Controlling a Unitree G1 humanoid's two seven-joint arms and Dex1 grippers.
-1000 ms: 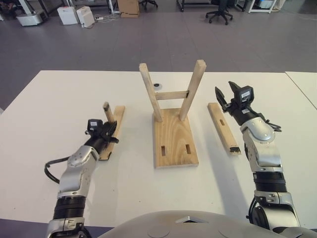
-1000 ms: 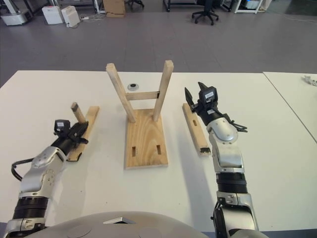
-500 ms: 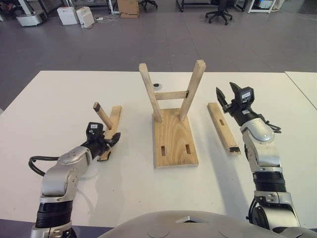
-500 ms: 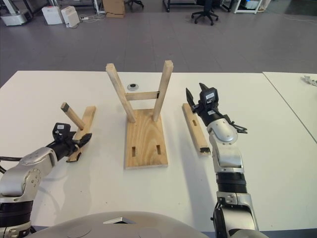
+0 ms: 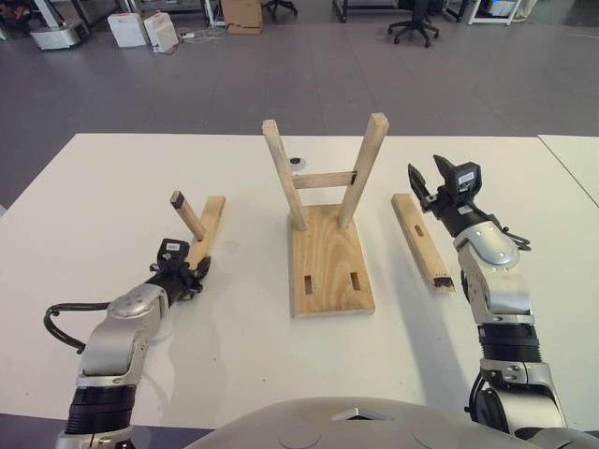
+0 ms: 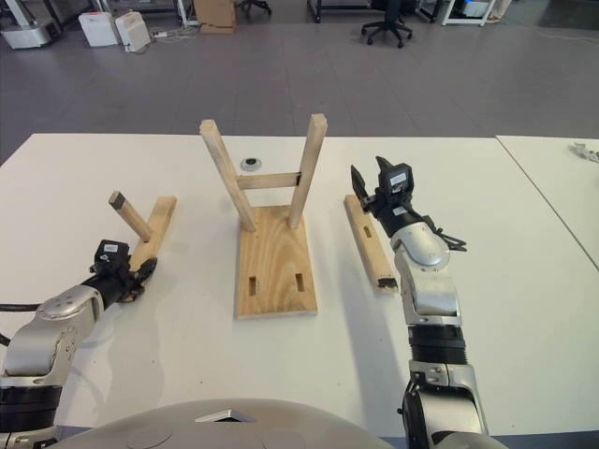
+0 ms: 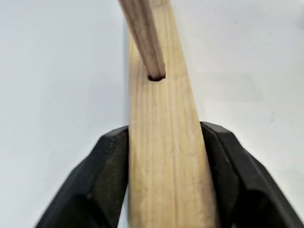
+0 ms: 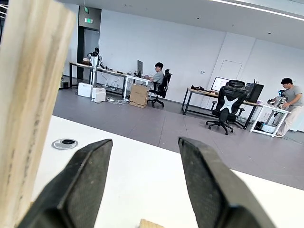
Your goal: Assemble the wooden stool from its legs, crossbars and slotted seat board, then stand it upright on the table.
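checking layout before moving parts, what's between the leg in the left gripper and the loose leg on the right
The seat board lies flat there, two legs and a crossbar standing on it, bare table either side; both eye views show it.

Beyond your white table (image 5: 94,178) you see grey floor (image 5: 309,84), a black office chair (image 5: 414,21), a cardboard box (image 5: 242,13) and white units (image 5: 161,31); white walls (image 8: 190,52) and desks (image 8: 202,91) stand further back.

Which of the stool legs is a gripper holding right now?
The far-left leg, crossbar pegged into it, clamped in the left gripper. The other loose leg lies free; two stand in the seat board.
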